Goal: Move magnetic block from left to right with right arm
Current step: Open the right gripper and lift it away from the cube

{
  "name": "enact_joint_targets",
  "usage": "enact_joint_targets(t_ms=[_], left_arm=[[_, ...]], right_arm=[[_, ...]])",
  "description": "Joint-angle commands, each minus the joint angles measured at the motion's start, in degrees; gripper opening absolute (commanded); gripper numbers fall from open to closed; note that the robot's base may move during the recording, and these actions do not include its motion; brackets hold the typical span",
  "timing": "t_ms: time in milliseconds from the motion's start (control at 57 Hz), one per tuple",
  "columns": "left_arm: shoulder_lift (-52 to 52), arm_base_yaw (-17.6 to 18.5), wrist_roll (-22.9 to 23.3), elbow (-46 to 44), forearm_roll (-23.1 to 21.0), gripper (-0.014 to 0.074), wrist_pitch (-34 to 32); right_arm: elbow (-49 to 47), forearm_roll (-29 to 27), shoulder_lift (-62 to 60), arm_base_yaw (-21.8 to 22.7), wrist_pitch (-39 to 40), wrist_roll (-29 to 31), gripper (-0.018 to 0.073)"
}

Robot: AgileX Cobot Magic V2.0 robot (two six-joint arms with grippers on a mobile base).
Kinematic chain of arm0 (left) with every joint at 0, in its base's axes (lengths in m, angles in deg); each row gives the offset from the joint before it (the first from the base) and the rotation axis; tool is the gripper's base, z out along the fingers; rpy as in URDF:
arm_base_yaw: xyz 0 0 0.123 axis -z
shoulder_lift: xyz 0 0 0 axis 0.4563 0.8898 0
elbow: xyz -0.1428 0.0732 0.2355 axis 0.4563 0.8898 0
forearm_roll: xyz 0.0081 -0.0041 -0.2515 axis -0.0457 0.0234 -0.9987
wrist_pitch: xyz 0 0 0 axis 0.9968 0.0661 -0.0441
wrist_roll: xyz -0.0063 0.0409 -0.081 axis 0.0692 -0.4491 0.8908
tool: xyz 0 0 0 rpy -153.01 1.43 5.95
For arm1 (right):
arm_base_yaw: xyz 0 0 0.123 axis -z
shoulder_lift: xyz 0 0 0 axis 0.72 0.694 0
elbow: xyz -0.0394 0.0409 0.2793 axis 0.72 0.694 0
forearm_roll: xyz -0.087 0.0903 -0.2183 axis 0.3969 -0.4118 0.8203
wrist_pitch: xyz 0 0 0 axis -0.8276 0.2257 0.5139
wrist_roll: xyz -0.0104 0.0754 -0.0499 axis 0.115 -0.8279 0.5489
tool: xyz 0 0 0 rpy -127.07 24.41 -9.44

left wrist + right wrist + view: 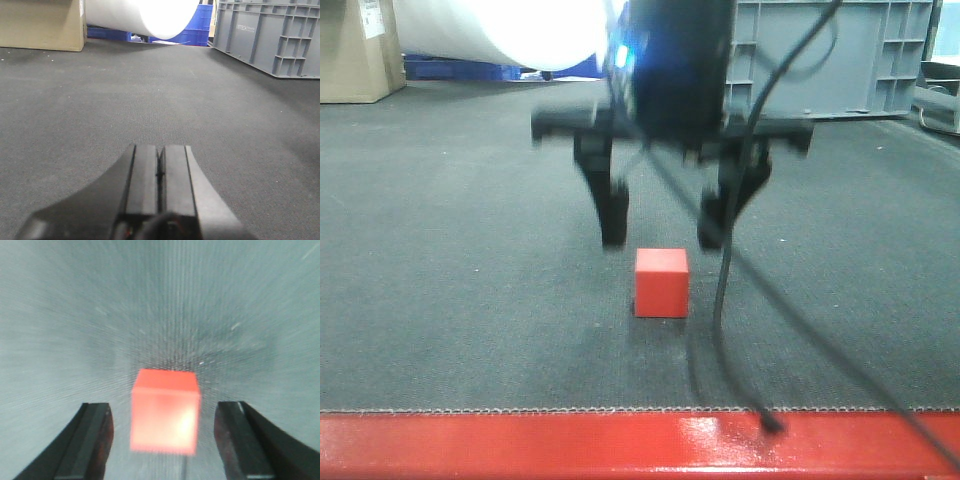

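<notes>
One magnetic block [661,282] sits on dark carpet [470,300], grey crate [830,55] behind.

The magnetic block [661,282] is plain bright red, unmarked. The right tool [665,228] and left tool [160,192] are black. The tabletop [450,300] is dark grey with a fine woven texture and a glossy red front edge [520,445]. At upper right stands a grey crate [840,55], at upper left a tan cardboard box [358,50], a white roll [500,30] and blue bins [192,27].
</notes>
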Motion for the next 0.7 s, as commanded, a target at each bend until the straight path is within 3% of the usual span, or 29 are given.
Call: enact_joint_targets(t_ms=[0,140,351,526,684], left_arm=[[-0.61,0.29,0.43,0.46,-0.15,-0.0126,-4.73],[-0.61,0.29,0.43,0.46,-0.15,-0.0126,-4.73],[-0.61,0.29,0.43,0.46,-0.15,-0.0126,-4.73],[-0.61,0.29,0.43,0.46,-0.15,-0.0126,-4.73],[-0.61,0.29,0.43,0.46,-0.15,-0.0126,-4.73]], right_arm=[[-0.03,1.08,-6.31,0.34,2.78,2.57,0.0533],[5.76,1.02,-12.11,0.99,8.54,7.93,0.0482],[18.24,-2.25,-21.87,5.6,17.92,17.24,0.0253],[29.92,-5.93,-31.16,13.35,26.12,26.31,0.0063],[40.68,-9.37,-40.31,21.88,32.08,35.28,0.0065]])
